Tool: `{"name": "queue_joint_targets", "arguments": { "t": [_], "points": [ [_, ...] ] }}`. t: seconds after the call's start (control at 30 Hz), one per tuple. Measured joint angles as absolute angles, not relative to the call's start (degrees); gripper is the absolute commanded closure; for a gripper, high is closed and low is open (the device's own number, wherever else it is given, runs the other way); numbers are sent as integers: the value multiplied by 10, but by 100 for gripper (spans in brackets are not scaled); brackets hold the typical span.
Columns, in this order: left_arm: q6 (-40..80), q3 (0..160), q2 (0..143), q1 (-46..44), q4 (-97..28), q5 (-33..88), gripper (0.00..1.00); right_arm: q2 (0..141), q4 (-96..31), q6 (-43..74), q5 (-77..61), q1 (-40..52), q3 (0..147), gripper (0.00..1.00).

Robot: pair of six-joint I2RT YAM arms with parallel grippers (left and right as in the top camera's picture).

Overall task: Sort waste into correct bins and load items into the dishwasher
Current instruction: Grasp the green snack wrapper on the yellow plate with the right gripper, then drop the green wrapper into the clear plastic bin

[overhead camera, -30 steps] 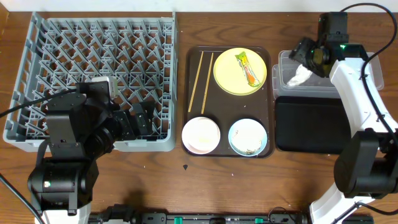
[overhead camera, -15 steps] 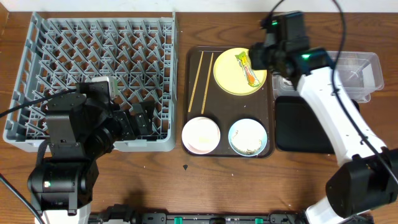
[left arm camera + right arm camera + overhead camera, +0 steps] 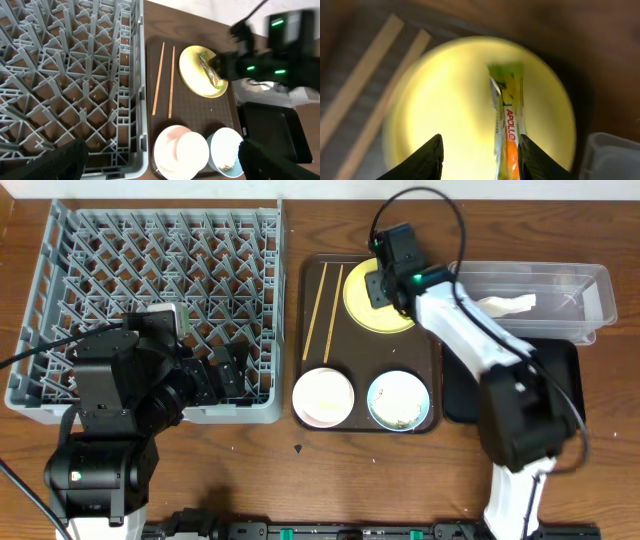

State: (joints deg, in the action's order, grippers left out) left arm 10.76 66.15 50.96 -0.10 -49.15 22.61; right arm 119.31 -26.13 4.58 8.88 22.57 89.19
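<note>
The green-and-orange sachet [image 3: 507, 125] lies on the pale-yellow plate [image 3: 450, 110] at the back of the brown serving tray [image 3: 365, 355]. My right gripper [image 3: 480, 150] hovers open just above the plate, its right finger beside the sachet. The crumpled white wrapper [image 3: 505, 306] lies in the clear tub [image 3: 590, 290]. Chopsticks [image 3: 322, 310] lie left of the plate. The white bowl [image 3: 170, 145] holds the white cup [image 3: 194, 154]. The light-blue bowl [image 3: 398, 400] holds crumbs. My left gripper [image 3: 167, 160] is open and empty over the front right of the grey dish rack [image 3: 130, 260].
The black tray [image 3: 458, 390] sits in front of the clear tub, partly under my right arm. My right arm stretches across both bins toward the plate. The serving tray lies between the rack and the bins.
My right gripper has swung left from the clear tub to above the yellow plate. The wrapper stays in the tub. The left arm has not moved.
</note>
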Motion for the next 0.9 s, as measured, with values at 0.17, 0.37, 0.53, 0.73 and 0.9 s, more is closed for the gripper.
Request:
{"name": "queue_joint_targets", "arguments": {
  "t": [0.17,0.37,0.53,0.73,0.9],
  "points": [
    [108,662,510,-1,-491,226,3,1242,-239,38,105,216,891,50],
    [107,662,510,-1,-491,226,3,1269,-234,30,112,211,891,89],
    [108,662,510,-1,-491,226,3,1270,-244,40,118,210,893,99],
    [108,662,510,-1,-491,226,3,1225,-313,99,100,203,890,99],
    [108,662,510,-1,-491,226,3,1090,-393,186,84,163,888,99]
  ]
}}
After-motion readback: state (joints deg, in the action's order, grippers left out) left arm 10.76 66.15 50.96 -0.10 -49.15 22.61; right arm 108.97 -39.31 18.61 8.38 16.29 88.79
